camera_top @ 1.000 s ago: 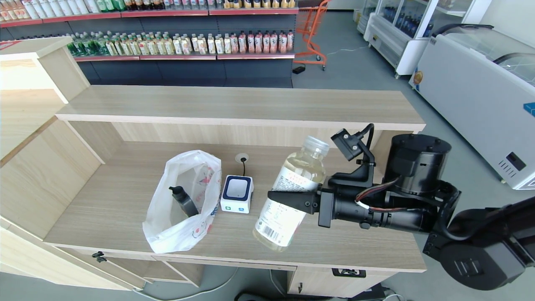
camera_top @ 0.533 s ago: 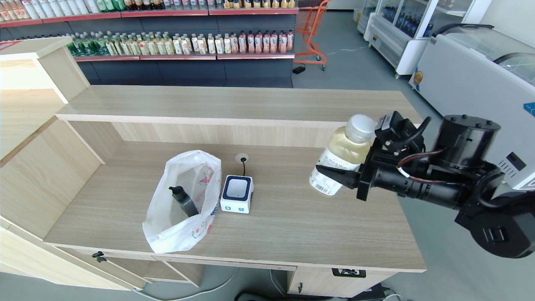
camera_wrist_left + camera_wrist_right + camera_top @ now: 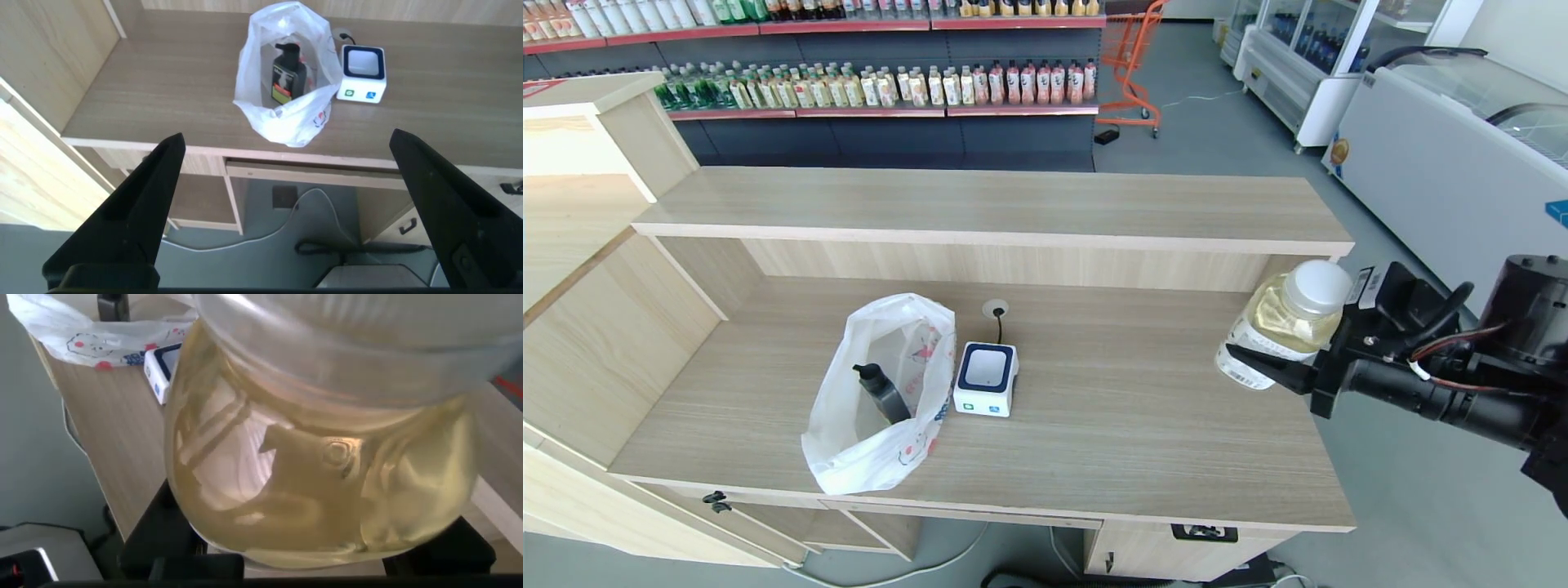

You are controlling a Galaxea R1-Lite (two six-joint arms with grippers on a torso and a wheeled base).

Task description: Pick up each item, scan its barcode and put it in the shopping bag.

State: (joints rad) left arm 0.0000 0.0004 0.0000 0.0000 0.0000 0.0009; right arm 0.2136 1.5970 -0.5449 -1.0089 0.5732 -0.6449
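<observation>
Bagging is done for one pump bottle (image 3: 883,395). A drink bottle (image 3: 1282,320), clamped by the right gripper (image 3: 1252,361), is judged unscanned; the left gripper (image 3: 286,140) is spread empty.

Right arm (image 3: 1437,396): reaches in from the robot's right, forearm near level | right gripper (image 3: 1254,353): fingers clamped on the bottle (image 3: 1284,314), which is tilted, cap uppermost | left gripper (image 3: 288,143): fingers spread wide apart, angled downward.
</observation>
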